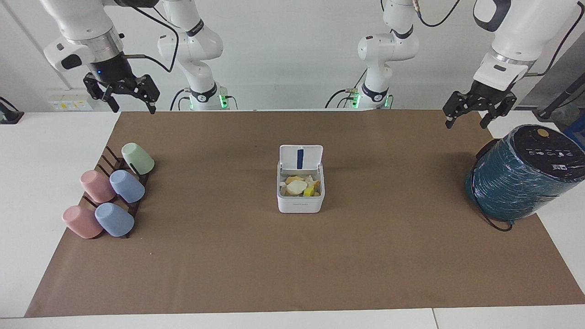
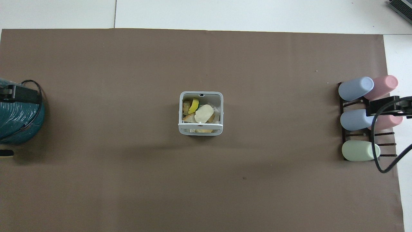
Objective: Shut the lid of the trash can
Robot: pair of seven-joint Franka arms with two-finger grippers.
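The small white trash can [image 1: 300, 201] stands in the middle of the brown mat, with yellow and beige scraps inside. Its lid [image 1: 301, 157] is open and stands upright on the side nearer the robots, its blue stripe showing. In the overhead view the trash can [image 2: 200, 113] shows its open top, and the lid [image 2: 200, 124] is seen edge-on. My right gripper [image 1: 132, 109] is open and empty, raised over the mat's edge near the cup rack. My left gripper [image 1: 466, 124] is open and empty, raised near the teal cylinder. Both arms wait, well apart from the can.
A dark rack [image 1: 119, 165] with several pastel cups [image 2: 355, 88] lying in it sits at the right arm's end. A large teal-wrapped cylinder with a black top [image 1: 521, 178] and a black cable sits at the left arm's end, also in the overhead view [image 2: 16, 119].
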